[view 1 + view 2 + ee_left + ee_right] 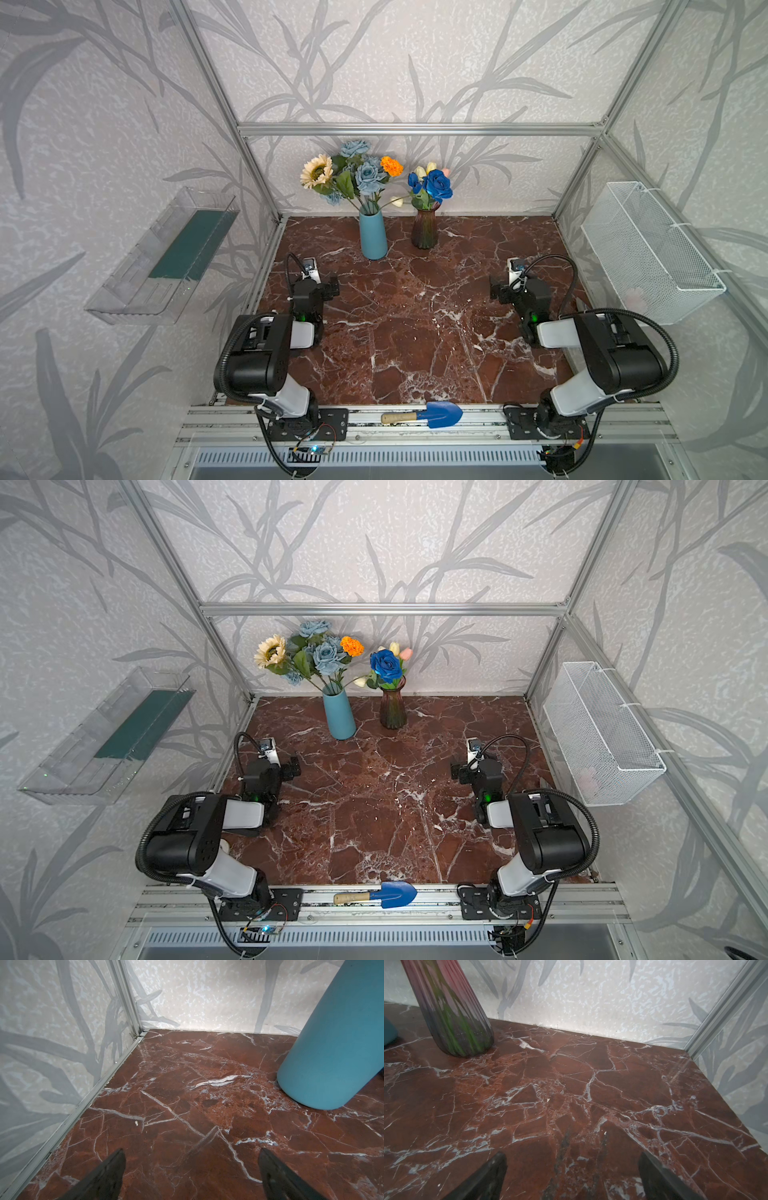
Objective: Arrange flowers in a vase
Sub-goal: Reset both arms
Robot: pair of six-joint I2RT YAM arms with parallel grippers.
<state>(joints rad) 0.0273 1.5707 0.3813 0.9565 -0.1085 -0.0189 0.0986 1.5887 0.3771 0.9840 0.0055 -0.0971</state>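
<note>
The left hand [192, 1153] and right hand [573, 1156] stood open and empty above the counter [415, 324]. The flowers [361, 174] sat in the blue vase [373, 237] and glass vase [424, 230] at the back.

White-veined red-brown table [415, 324], teal vase [373, 237], purple ribbed vase [424, 232]

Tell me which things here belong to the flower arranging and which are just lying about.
Job: flowers, blue vase, glass vase.
Lying about: trowel, wire basket, clear tray.
</note>
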